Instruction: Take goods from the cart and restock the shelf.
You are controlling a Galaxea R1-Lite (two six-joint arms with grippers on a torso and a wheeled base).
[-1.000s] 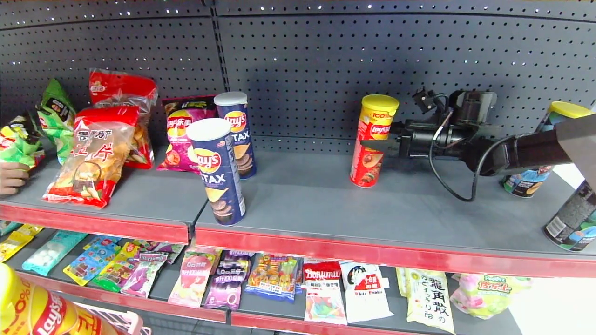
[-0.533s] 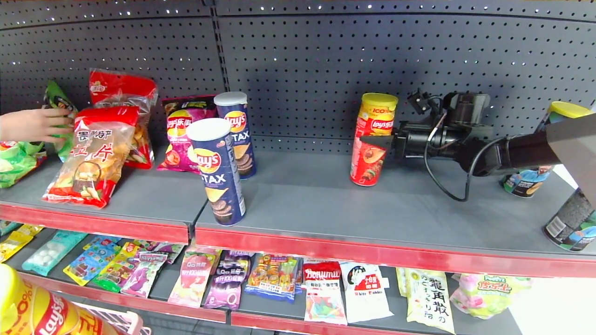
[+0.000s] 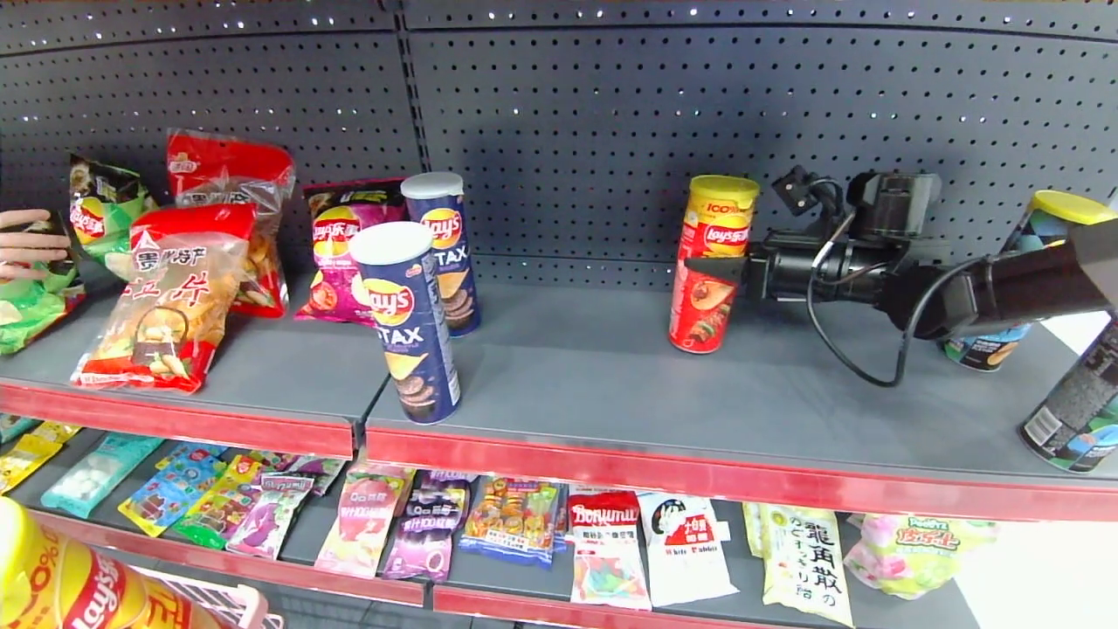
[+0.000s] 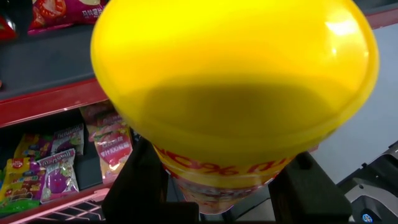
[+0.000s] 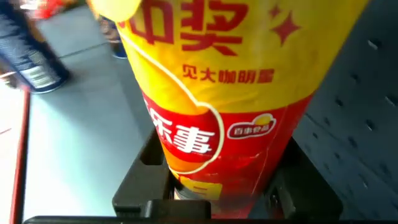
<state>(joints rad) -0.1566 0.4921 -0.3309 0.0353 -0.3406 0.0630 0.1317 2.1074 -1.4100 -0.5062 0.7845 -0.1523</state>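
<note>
Low on the left, over the cart's wire rim (image 3: 229,599), the left gripper (image 4: 221,186) is clamped around a yellow-lidded can (image 3: 61,581), well below the shelf (image 3: 568,384). Two blue cans (image 3: 409,319) stand upright near the shelf's middle. Further right, the right gripper (image 3: 721,266) is closed on a red-and-yellow can (image 3: 709,262), gripping it sideways from the right. The can's long axis is almost upright, its base at the shelf board, and moving it to the right looks like the next move. Its label, with Chinese characters and a logo, faces forward.
</note>
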